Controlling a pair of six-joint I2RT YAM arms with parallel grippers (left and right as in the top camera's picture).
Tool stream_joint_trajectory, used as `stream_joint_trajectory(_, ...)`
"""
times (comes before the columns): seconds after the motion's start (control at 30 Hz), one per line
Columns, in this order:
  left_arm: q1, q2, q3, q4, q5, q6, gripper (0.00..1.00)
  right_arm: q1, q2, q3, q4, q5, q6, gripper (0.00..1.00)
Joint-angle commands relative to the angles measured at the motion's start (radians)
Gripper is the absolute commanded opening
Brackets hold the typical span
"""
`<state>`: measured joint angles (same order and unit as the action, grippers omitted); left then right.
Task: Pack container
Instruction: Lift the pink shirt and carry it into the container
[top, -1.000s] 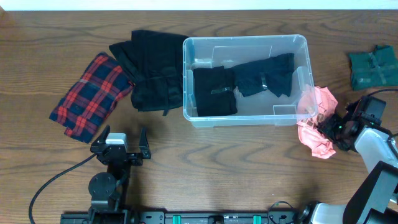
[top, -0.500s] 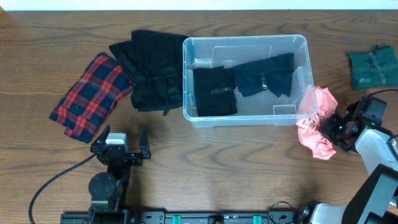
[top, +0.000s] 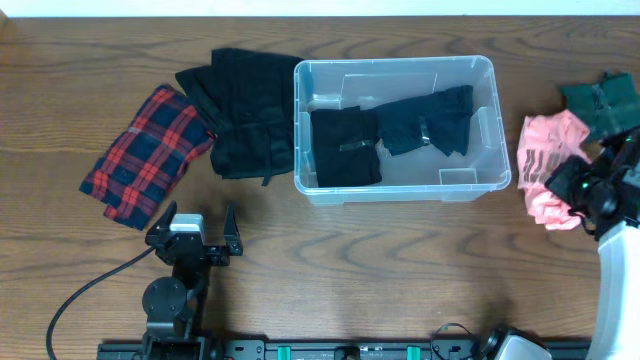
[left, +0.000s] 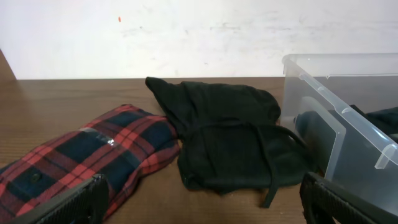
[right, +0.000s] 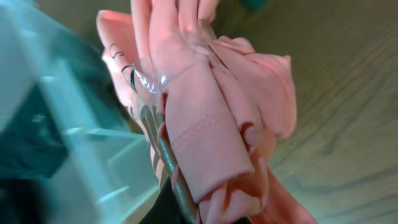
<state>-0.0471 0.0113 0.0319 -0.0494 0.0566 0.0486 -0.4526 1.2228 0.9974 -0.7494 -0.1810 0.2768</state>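
In the right wrist view, the right fingers are largely hidden under the crumpled pink cloth, and the clear plastic bin is blurred. In the overhead view, the folded dark green cloth is cut off by the right edge.

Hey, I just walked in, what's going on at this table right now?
A two-arm robot is packing clothes into a clear container. The right gripper has its fingers shut on a pink garment, held just right of the container and not yet inside. Two black garments already lie in it. The left gripper sits open at the front left, holding nothing. A plaid garment and a black pile lie left of the container, and a green garment lies far right.
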Motion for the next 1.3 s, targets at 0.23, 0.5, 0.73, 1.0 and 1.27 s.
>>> stream_joint_trajectory(0.23,-0.003,0.001,-0.027,-0.015,0.004,-0.008,0.98,0.024,-0.061,0.242,-0.079,-0.275,0.0,0.01)
stream_joint_trajectory(0.5,-0.003,0.001,-0.027,-0.015,0.004,-0.008,0.98,0.188,-0.059,0.328,-0.019,-0.297,0.102,0.01)
stream_joint_trajectory(0.73,-0.003,0.001,-0.027,-0.016,0.004,-0.008,0.98,0.421,-0.004,0.327,0.019,-0.173,0.158,0.01)
stream_joint_trajectory(1.0,-0.003,0.001,-0.027,-0.015,0.004,-0.008,0.98,0.64,0.177,0.327,0.103,-0.129,0.191,0.01)
stream_joint_trajectory(1.27,-0.003,0.001,-0.027,-0.015,0.004,-0.008,0.98,0.744,0.337,0.327,0.102,-0.109,0.303,0.01)
